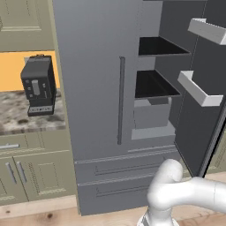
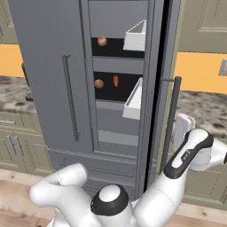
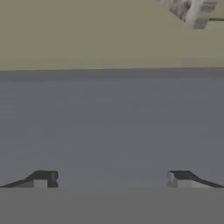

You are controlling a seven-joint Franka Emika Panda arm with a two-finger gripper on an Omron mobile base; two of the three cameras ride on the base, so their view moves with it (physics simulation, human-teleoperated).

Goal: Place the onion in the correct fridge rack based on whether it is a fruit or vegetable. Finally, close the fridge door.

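We see the fridge (image 2: 48,66) with its right door (image 2: 156,88) swung open; the onion (image 2: 99,83) sits on the middle rack (image 2: 111,94), just beside a small orange thing (image 2: 116,80); a pale round fruit (image 2: 102,41) rests on the rack above; our tool (image 3: 111,179) faces the flat grey door with its two tips wide apart and nothing between them; a black coffee machine (image 1: 39,84) stands on the counter (image 1: 26,119).
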